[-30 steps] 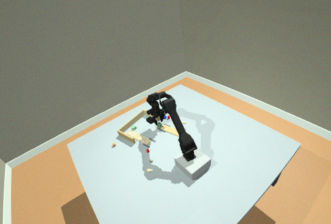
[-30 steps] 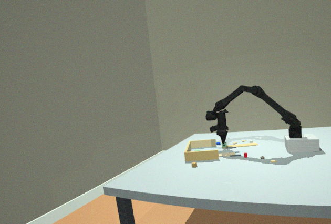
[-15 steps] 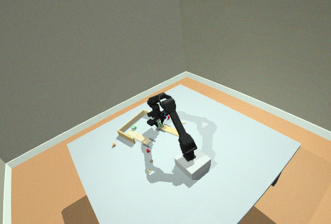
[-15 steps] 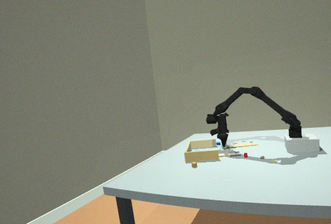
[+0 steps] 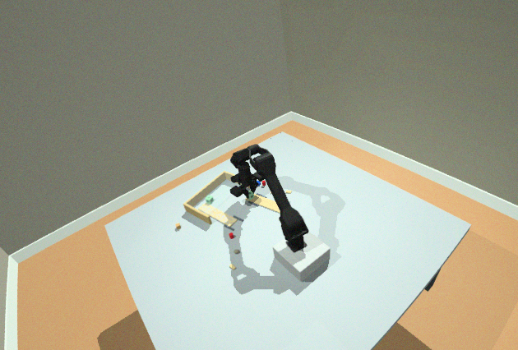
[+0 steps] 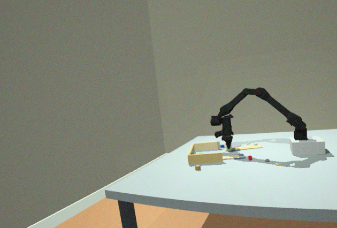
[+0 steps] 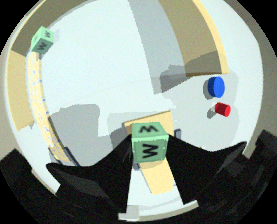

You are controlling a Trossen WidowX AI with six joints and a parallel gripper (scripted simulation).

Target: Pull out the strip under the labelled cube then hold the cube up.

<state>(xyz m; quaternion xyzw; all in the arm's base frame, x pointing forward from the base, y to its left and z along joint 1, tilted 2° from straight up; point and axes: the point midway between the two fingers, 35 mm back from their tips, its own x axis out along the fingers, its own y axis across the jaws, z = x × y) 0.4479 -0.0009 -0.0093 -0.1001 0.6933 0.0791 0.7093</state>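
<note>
My gripper (image 5: 250,193) (image 6: 229,147) (image 7: 146,136) points down and is shut on a green cube (image 7: 150,151) marked with a dark W. The cube sits low between the fingertips, over the plain tan strip (image 5: 266,203) (image 6: 251,147) (image 7: 160,183); whether it touches the strip I cannot tell. The strip's far end shows just beyond the cube. A second green cube (image 5: 210,199) (image 6: 200,152) (image 7: 42,41), also marked W, is at the far end of the speckled strip (image 5: 219,214) (image 7: 36,90), inside the wooden wall (image 6: 206,159) (image 7: 16,85).
A blue cylinder (image 5: 258,182) (image 6: 222,146) (image 7: 216,87) and a red one (image 5: 263,182) (image 7: 222,109) lie beyond the right wall. Another red piece (image 5: 231,235) (image 6: 250,158), a grey stone (image 5: 237,250) (image 6: 267,160) and an orange block (image 5: 178,225) (image 6: 197,167) are on the speckled strip's side.
</note>
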